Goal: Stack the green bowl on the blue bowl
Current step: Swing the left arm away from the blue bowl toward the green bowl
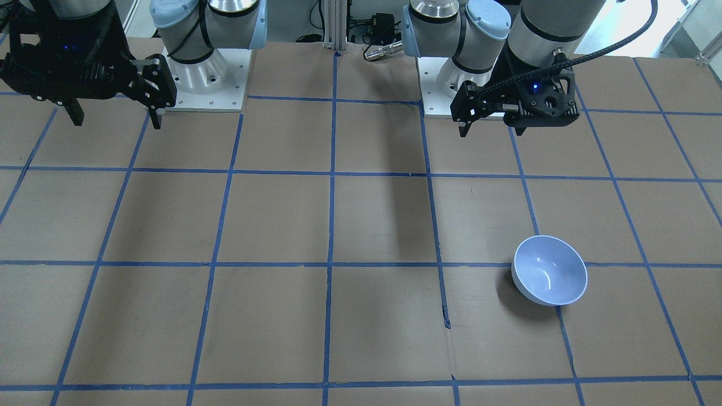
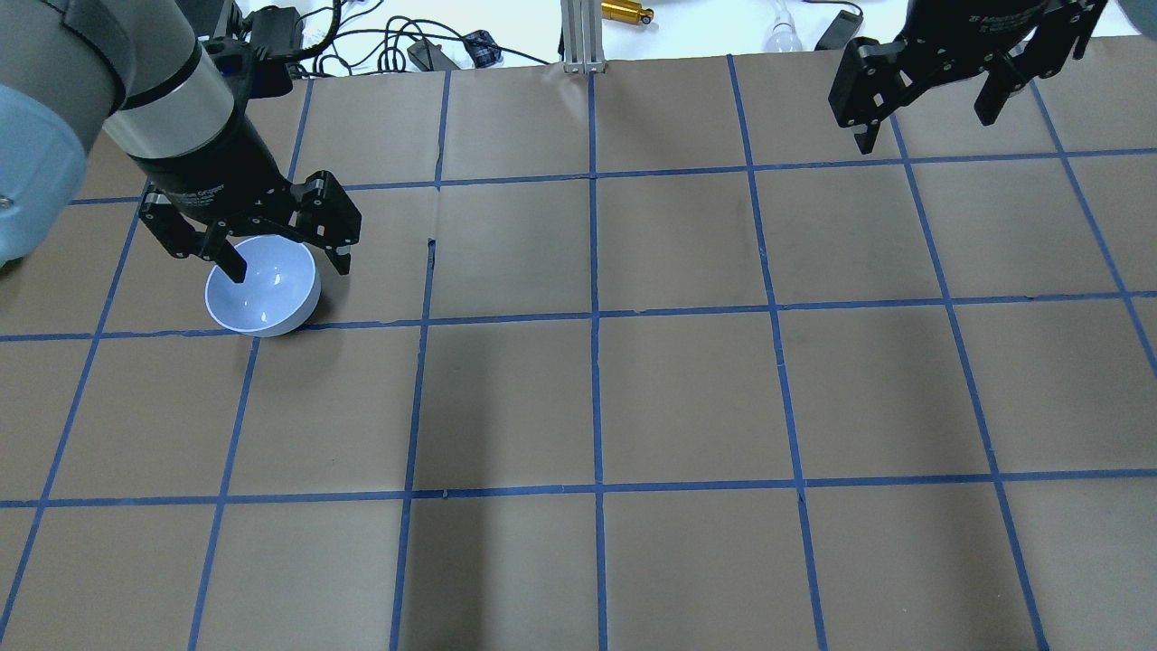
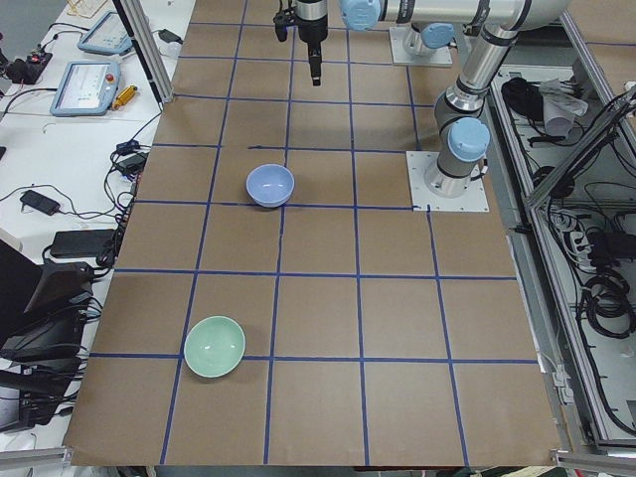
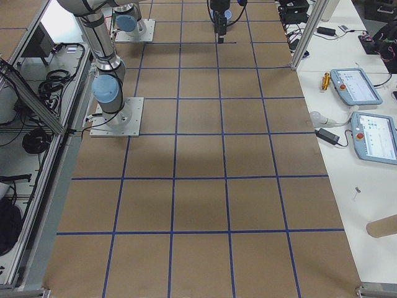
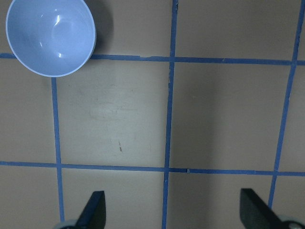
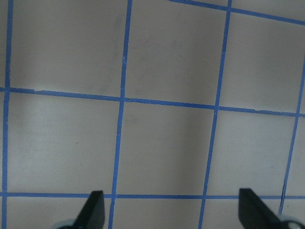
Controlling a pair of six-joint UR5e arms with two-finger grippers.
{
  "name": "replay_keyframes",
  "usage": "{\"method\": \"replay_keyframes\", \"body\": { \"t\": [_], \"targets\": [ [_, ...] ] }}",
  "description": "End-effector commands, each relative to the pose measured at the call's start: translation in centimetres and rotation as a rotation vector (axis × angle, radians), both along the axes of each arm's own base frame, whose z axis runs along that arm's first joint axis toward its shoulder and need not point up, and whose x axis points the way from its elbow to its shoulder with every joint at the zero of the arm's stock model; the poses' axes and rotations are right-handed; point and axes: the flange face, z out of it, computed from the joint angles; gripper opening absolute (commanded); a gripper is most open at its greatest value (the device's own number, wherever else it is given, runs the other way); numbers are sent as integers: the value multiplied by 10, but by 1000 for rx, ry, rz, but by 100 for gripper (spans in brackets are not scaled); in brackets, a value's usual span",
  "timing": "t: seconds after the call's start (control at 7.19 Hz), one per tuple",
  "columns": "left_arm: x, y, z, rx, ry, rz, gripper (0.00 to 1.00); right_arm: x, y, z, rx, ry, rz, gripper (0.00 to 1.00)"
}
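Note:
The green bowl (image 3: 215,346) shows only in the exterior left view, upright on the table near its left end, far from both arms. The blue bowl (image 2: 262,289) stands upright and empty on the left side of the table; it also shows in the front view (image 1: 550,270) and at the top left of the left wrist view (image 5: 50,36). My left gripper (image 2: 285,262) is open and empty, held high above the table near the blue bowl, nearer my base (image 1: 491,131). My right gripper (image 2: 924,131) is open and empty, high over the right side.
The table (image 2: 687,398) is brown paper with a grid of blue tape. Cables and small devices (image 2: 434,50) lie beyond its far edge. Tablets and gear (image 4: 356,87) sit on benches beside the table.

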Motion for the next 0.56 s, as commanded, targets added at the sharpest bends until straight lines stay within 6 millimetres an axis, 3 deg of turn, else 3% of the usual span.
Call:
{"method": "replay_keyframes", "body": {
  "t": [0.0, 0.42],
  "targets": [
    [31, -11, 1, -1, 16, -164, 100, 0, 0, 0, 0, 0, 1, 100],
    [151, -33, -3, -34, 29, -371, 100, 0, 0, 0, 0, 0, 1, 100]
  ]
}}
